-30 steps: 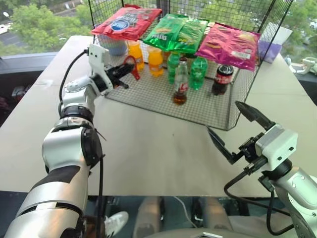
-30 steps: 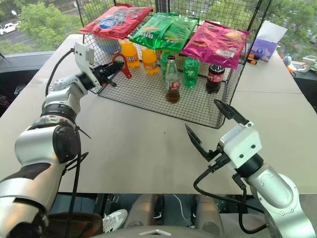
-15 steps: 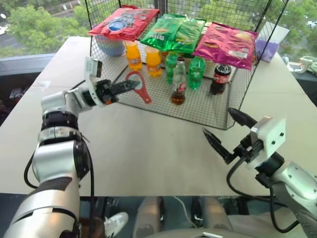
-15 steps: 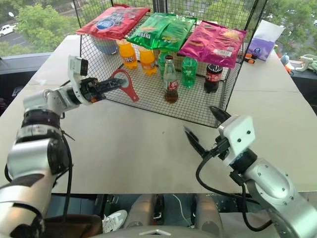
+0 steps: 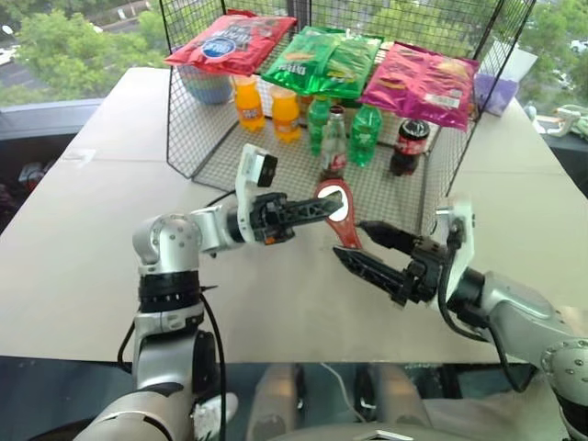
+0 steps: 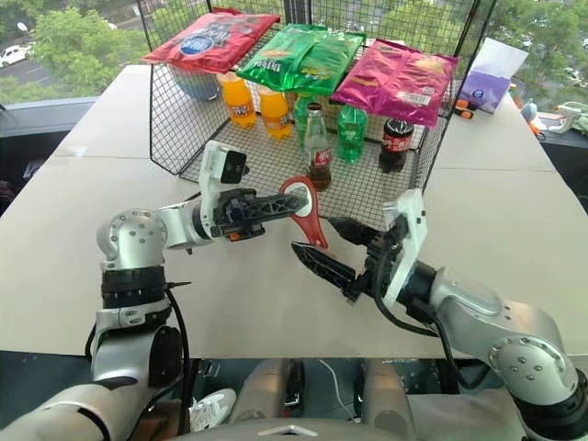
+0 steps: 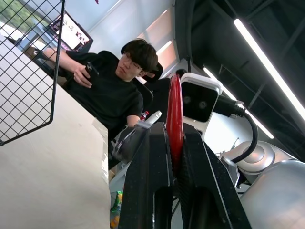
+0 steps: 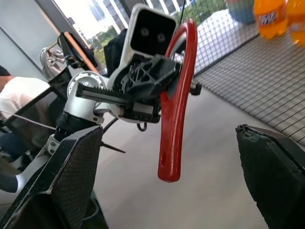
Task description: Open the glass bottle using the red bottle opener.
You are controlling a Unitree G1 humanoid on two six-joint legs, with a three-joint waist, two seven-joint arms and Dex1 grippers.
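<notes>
Since a second ago the left gripper point(image 5: 329, 208) has pulled back out of the wire basket point(image 5: 413, 216) and swung toward the middle of the table, carrying the red bottle opener point(image 5: 337, 213) with it, and the right gripper point(image 5: 366, 250) has slid over to meet it. So now both hands sit close together over the near part of the table point(image 5: 83, 230), in front of the basket.

Left fingers are clamped on the opener's ring head, with the handle hanging down and pointing toward the near side. Right fingers are spread wide with nothing in them, and the handle tip dangles just between them, so to me it looks like a handover setup.

Handling-wise, the opener looks flat, rigid and light, probably a bit slick. I'd take it by the tapering handle and leave the ring end free for the cap. It's red, with a rounded head, a shiny metal plate filling most of it, and a small slot near the handle's end.

The glass bottle point(image 5: 333, 143) stands upright in the basket, farther back, between the orange drinks on its left and the dark cola bottle point(image 5: 410, 145) on its right, green bottles just beside it. Slim, clear, dark cola low down, red-and-white label, cap on. Glass, so heavy-ish, smooth and breakable; grab it around the body.
</notes>
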